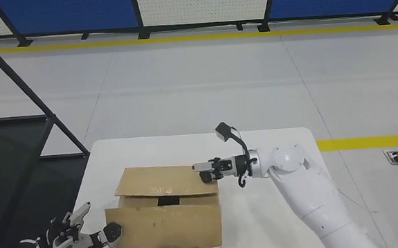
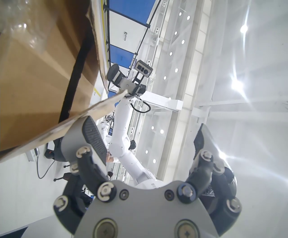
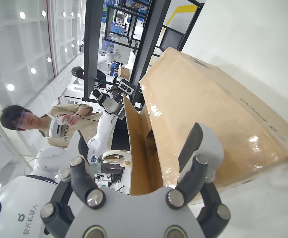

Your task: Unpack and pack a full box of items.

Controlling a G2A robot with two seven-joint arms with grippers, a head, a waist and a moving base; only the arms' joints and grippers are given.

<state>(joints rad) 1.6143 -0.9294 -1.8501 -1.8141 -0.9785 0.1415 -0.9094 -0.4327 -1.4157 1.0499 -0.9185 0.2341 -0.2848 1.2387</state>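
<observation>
Cardboard box at right gripper (splayed)

The left gripper stands wide apart, its 2 fingers spread. The ribbed pad of 1 finger sits just under the raised flap of the cardboard box. At the flap's far tip is the right gripper. Crinkled clear plastic shows on the box.

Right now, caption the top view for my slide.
Cardboard box on a white table, right gripper at its far flap, left gripper at its near-left corner.
</observation>
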